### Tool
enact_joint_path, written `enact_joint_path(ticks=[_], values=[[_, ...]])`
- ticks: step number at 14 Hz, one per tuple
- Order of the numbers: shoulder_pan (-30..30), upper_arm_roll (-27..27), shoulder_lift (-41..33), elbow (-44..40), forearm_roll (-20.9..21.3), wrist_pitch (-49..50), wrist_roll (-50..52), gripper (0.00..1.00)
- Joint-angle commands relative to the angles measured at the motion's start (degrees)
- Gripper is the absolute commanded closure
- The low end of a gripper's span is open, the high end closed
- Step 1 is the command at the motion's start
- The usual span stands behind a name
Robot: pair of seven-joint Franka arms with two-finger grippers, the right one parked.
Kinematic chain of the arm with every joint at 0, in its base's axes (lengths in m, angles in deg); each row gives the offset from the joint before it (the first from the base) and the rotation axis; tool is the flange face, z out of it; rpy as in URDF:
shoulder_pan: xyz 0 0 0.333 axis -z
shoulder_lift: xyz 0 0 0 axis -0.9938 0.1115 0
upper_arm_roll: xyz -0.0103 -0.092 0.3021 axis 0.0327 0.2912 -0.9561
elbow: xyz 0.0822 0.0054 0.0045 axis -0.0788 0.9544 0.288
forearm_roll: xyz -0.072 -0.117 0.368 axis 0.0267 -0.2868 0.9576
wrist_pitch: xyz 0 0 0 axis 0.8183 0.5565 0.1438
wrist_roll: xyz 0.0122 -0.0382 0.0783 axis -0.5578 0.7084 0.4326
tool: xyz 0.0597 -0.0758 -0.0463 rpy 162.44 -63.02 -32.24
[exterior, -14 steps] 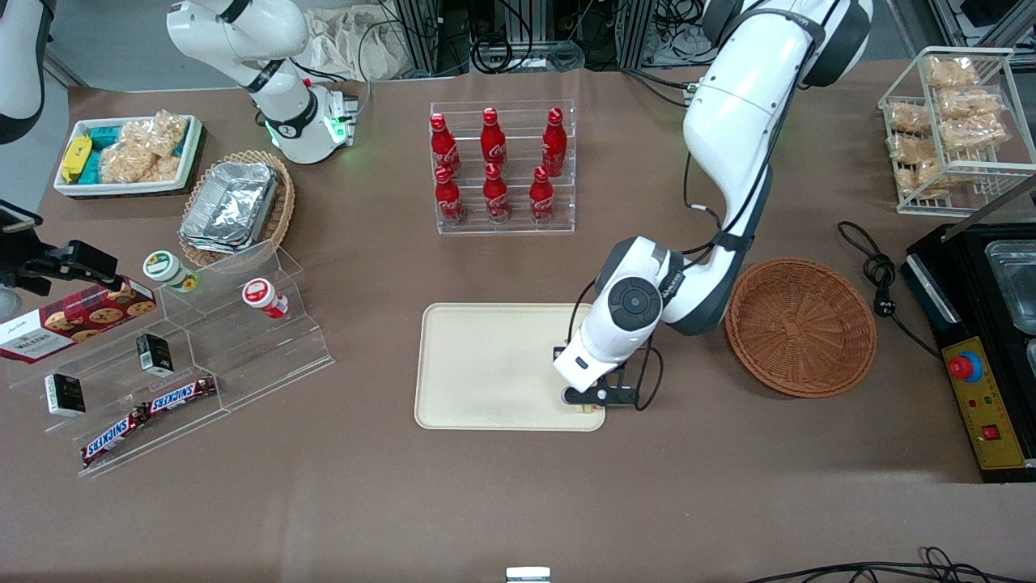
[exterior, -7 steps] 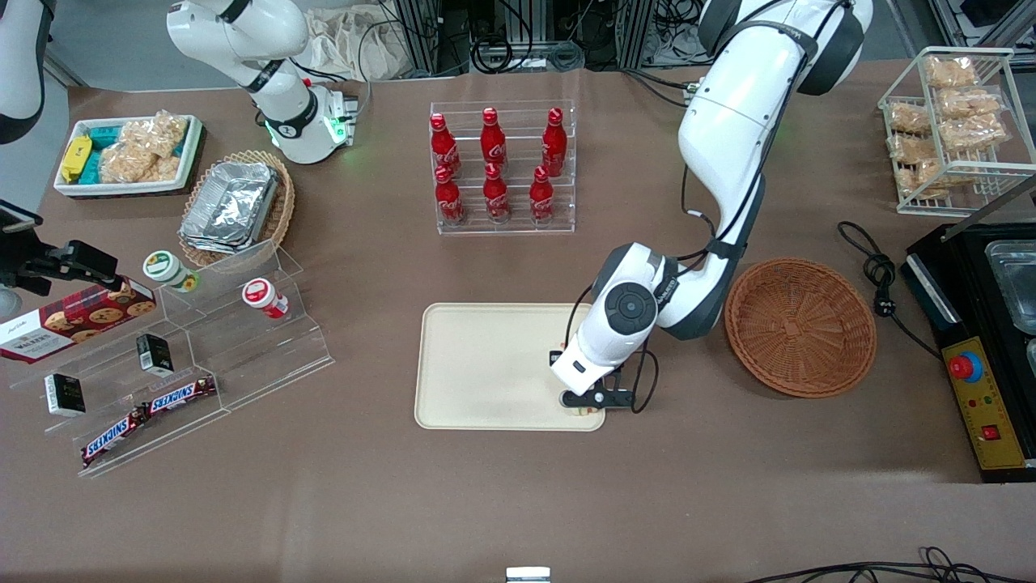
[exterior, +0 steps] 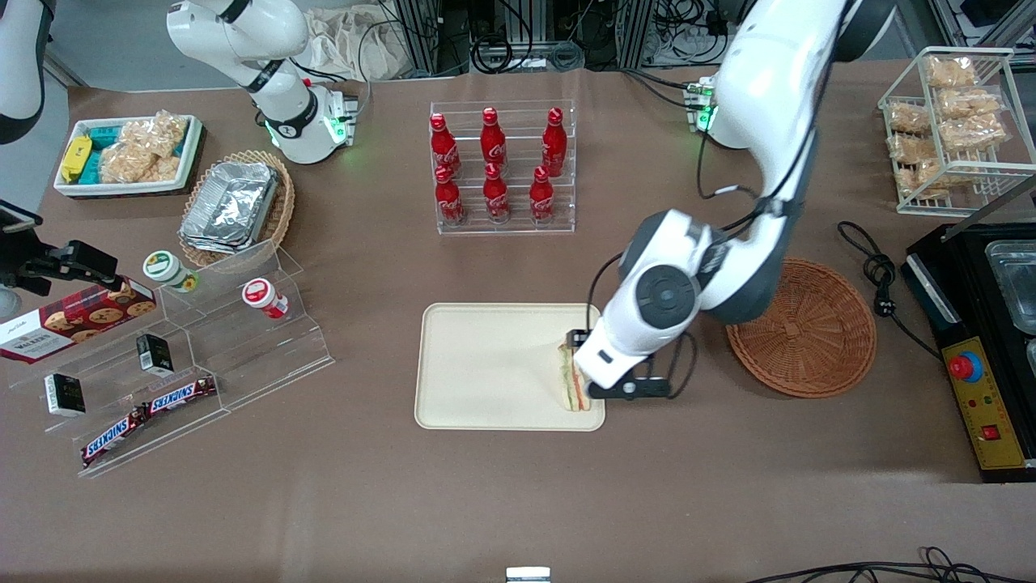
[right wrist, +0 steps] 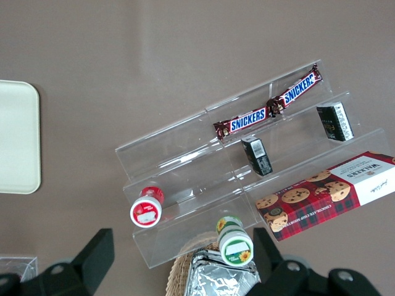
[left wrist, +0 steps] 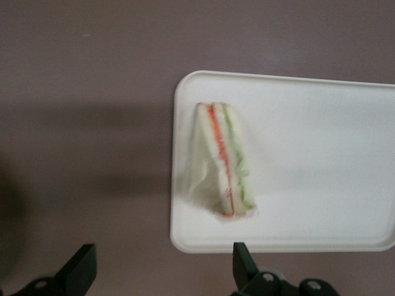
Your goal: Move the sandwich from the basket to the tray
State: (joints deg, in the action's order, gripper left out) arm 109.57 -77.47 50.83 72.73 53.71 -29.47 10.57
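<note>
lying on its edge on the tray (exterior: 486, 364), sandwich (left wrist: 225, 161) sits at the corner nearest the basket (exterior: 801, 328), just below the gripper (left wrist: 162, 268). gripper hangs above it, fingers (left wrist: 80, 271) spread wide, touching nothing. basket sits on the table beside the tray, toward the working arm's end.

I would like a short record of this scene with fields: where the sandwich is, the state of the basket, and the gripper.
sandwich: lies on the tray, near its corner toward the basket
tray: holds only the sandwich
basket: empty, beside the tray toward the working arm's end
gripper: open, above the tray's edge, apart from the sandwich
task state: sandwich placed on the tray
</note>
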Motion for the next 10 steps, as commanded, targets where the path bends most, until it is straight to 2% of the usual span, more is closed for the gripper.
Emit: enact_joint_path(ticks=[1,5,10], values=[[-4.3,0.4,-5.6,1.7,0.1,4.3,-1.8,0.01],[-11.8,0.3,-10.7,1.9,0.4,4.9,-4.6,0.01],[-17.4,-1.3,-15.3,2.5,0.4,6.9,-19.7,0.01]])
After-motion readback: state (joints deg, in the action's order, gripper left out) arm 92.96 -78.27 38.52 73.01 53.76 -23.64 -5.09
